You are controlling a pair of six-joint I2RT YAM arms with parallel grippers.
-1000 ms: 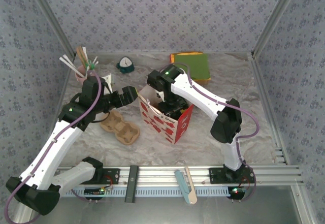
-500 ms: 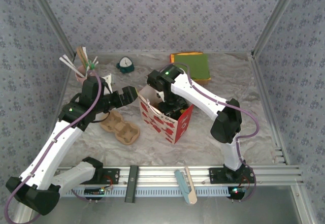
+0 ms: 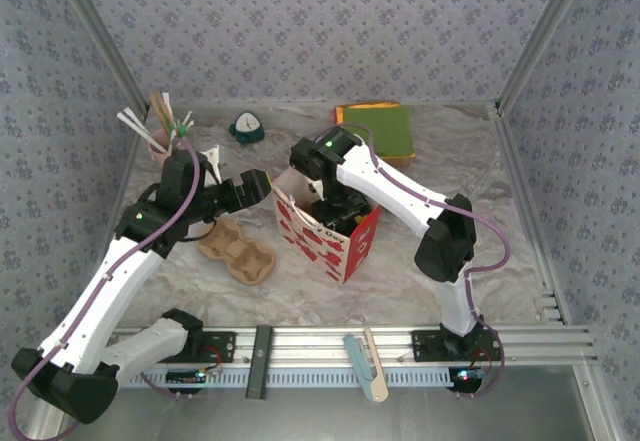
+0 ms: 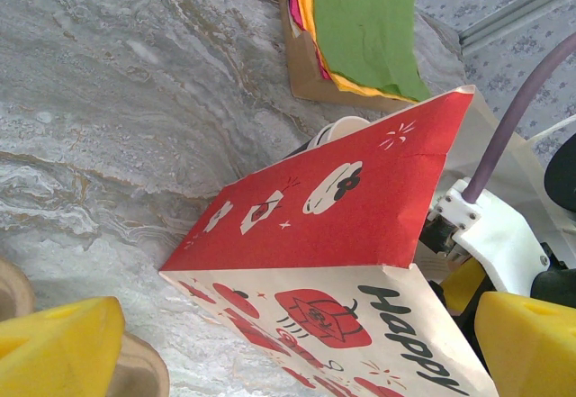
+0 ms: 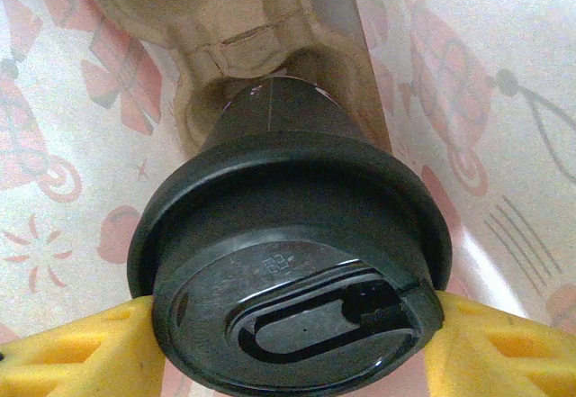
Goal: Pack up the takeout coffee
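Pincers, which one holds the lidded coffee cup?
The right pincer: its yellow pads clamp the lidded cup at its black lid, inside the paper bag. The left pincer stands open, empty, outside the bag.

A red-and-white paper bag [image 4: 333,208] bears the black hand-lettered word "Happy" on its white side panel. Tiny embossed marks on the black cup lid [image 5: 288,311] cannot be read.

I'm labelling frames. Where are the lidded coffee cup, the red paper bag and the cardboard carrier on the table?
lidded coffee cup [image 5: 288,271], right wrist view, top of the black lid.
red paper bag [image 3: 360,244], top external view, red near side panel.
cardboard cup carrier [image 3: 237,251], top external view, between its wells.
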